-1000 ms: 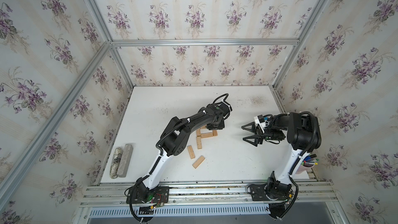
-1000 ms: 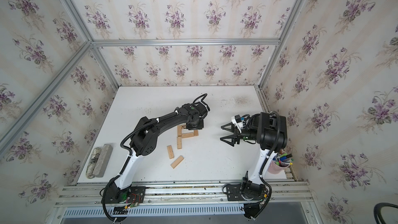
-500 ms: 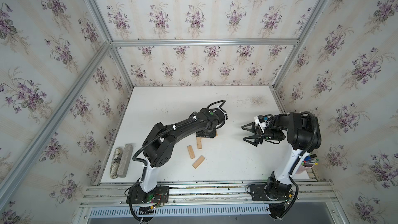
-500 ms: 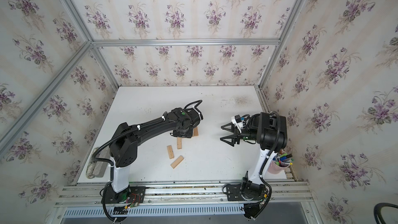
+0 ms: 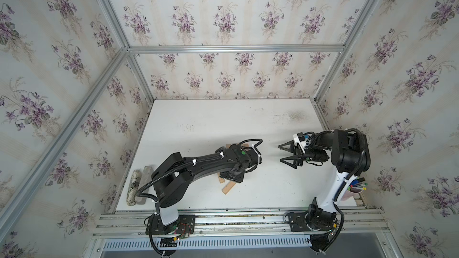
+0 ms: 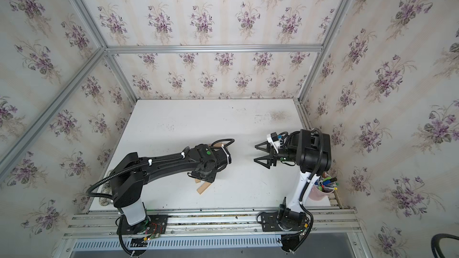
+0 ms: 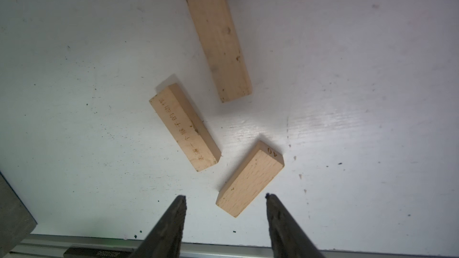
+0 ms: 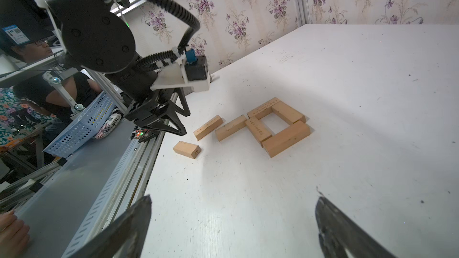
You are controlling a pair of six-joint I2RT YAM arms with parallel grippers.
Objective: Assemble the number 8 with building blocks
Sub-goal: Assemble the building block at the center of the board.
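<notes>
Several tan building blocks form a closed square (image 8: 278, 122) on the white table, the upper loop of the number 8. One more block (image 8: 231, 127) runs off its corner. Two blocks lie loose nearer the front edge: a printed one (image 7: 185, 127) and a short one marked 40 (image 7: 249, 178). My left gripper (image 7: 226, 196) is open well above the table, and the near end of the marked block lies below its fingertips without touching them. In both top views the left wrist hides most blocks; a few show in part. My right gripper (image 5: 285, 155) (image 8: 233, 198) hovers open and empty to the right.
A grey stone-like bar (image 5: 145, 184) and a mottled oblong (image 5: 133, 189) lie at the table's left edge. A pink cup of pens (image 5: 354, 189) stands at the front right corner. The aluminium front rail (image 5: 223, 217) runs in front of the left gripper.
My left arm has drawn back from the square of blocks toward the front edge, over the loose blocks, and its jaws have opened wider. The right arm has not moved.
</notes>
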